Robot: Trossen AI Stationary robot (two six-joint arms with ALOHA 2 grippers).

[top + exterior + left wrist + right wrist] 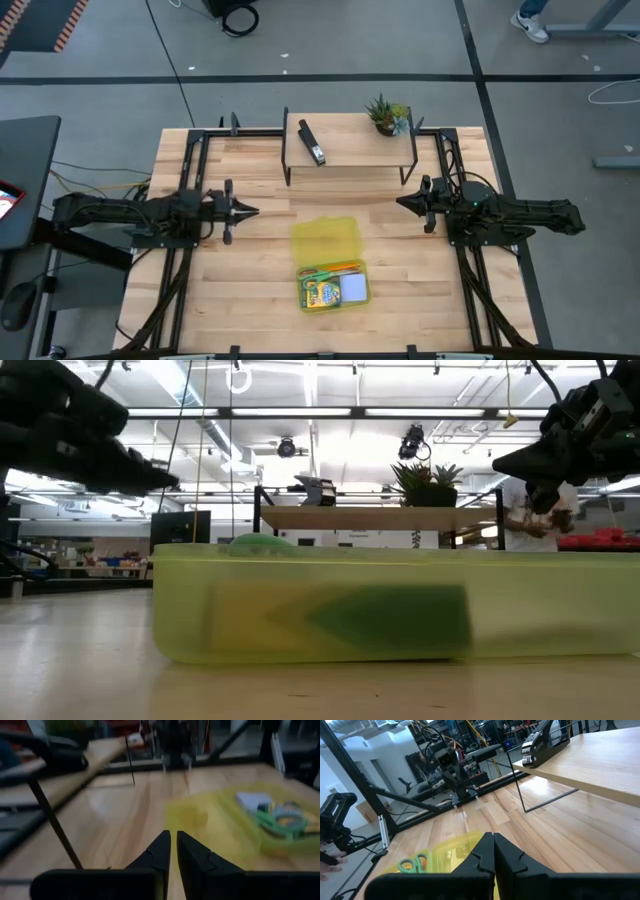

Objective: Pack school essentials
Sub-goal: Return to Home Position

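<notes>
A translucent yellow case (331,264) lies open near the middle of the table, its lid (326,239) flat toward the far side. Its tray (333,287) holds the crayon box (321,294), green-handled scissors (318,274), an orange pencil (345,267) and the pale notepad (355,290). The scissors (280,817) and notepad (253,799) also show in the left wrist view. My left gripper (254,211) hovers slightly open left of the case, pointing right. My right gripper (399,203) hovers shut right of it, pointing left. Neither touches anything.
A low wooden shelf (350,143) on black legs stands at the table's far side, carrying a black stapler (313,143) and a small potted plant (386,115). Black frame rails (187,190) run along the table's left and right sides. A person (525,515) stands beyond the table.
</notes>
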